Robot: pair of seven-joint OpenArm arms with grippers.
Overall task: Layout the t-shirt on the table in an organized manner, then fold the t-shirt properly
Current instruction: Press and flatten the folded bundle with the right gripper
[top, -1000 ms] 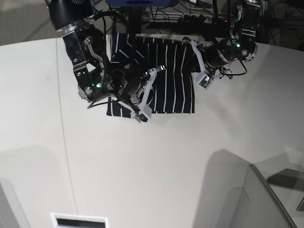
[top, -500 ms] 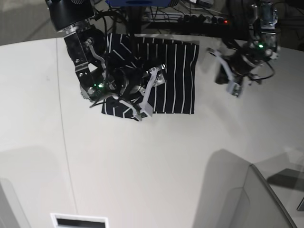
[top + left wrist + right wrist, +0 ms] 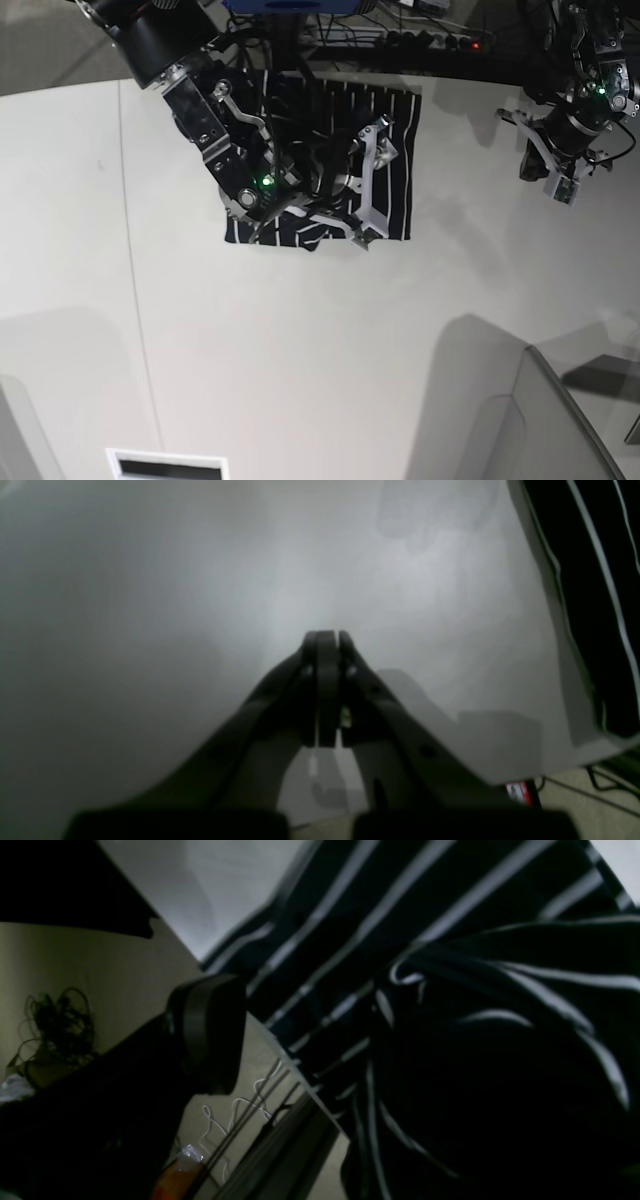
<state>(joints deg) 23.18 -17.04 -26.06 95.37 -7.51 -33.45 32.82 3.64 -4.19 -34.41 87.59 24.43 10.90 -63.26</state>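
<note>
Since a second ago, the left gripper (image 3: 558, 182) has pulled away from the t-shirt (image 3: 390, 150) and now hangs over bare table (image 3: 300, 340) near the far right edge in the base view. The right gripper (image 3: 368, 185) has swung further across the cloth toward the shirt's middle, and its fingers have spread apart where they were nearly together before.

From the base camera, the t-shirt lies flat as a rough rectangle at the far side of the white table, dark navy with thin white stripes. Its left part is covered by the right arm (image 3: 215, 120), and a bunched fold sits under that arm along the near left edge. The right gripper's pale fingers (image 3: 375, 160) stand wide over the striped cloth; whether they touch it I cannot tell, and nothing is caught between them.

From the left wrist camera, the left gripper (image 3: 326, 636) has its fingers pressed tightly together with nothing between them, over plain white tabletop (image 3: 150, 605), with the shirt's striped edge (image 3: 595, 590) well off to the side.

From the right wrist camera, one dark finger (image 3: 210, 1030) shows beside rumpled striped cloth (image 3: 475, 1040) at the table's edge.
</note>
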